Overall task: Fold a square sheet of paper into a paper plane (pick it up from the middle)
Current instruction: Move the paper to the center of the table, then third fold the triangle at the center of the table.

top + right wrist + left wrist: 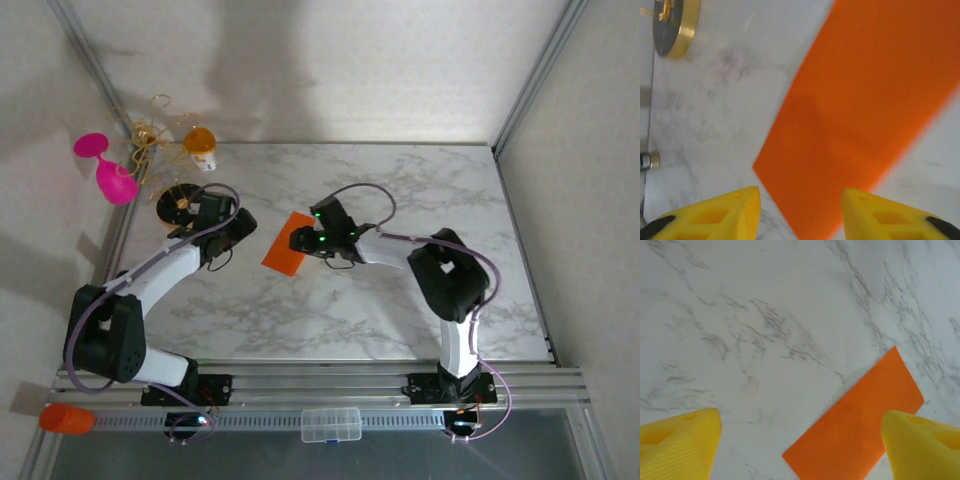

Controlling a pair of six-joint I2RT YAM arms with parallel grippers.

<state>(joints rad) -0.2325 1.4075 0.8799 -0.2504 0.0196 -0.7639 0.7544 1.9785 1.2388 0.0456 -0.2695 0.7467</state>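
left arm and right arm are white with black joints, lilac cables and yellow fingers

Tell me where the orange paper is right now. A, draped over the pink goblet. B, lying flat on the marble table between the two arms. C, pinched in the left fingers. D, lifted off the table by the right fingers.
B: the orange paper lies flat on the marble table between the arms, and both the left fingers and the right fingers are spread with nothing pinched between them.
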